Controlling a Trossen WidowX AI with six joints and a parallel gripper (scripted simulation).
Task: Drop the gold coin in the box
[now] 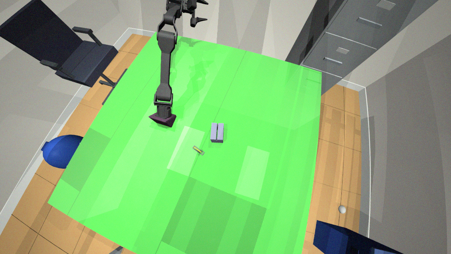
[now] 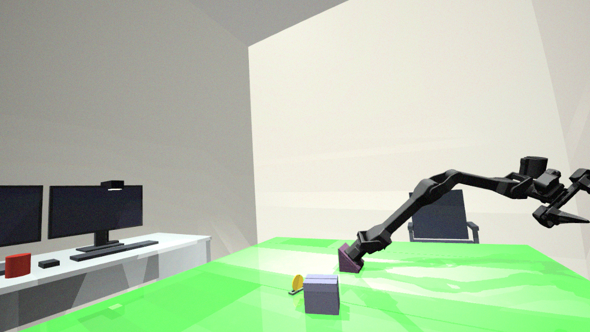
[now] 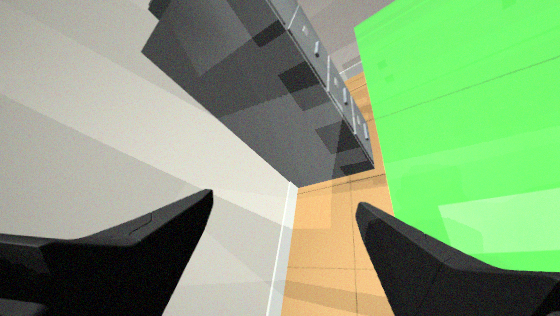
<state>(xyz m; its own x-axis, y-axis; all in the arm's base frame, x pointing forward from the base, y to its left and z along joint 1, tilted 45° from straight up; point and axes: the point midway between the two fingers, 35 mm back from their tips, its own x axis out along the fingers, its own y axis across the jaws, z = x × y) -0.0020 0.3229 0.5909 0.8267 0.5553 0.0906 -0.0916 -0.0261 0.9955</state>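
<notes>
Wrist view: gripper (image 3: 284, 210) spread wide, nothing between its fingers, beyond the table (image 3: 465, 125) edge.

Your arm (image 2: 412, 208) is matte charcoal-black from end to end, built of slim, boxy links joined by forked, bracket-like joints. It rises from a squat wedge-shaped base (image 2: 350, 259) in dark plum, the only coloured part you have. Near the wrist sits a blocky dark housing (image 2: 533, 165) with squared corners. Your gripper (image 3: 282, 205) carries two black fingers, broad at the root and tapering to sharp, faceted points. No cables or markings show.
</notes>
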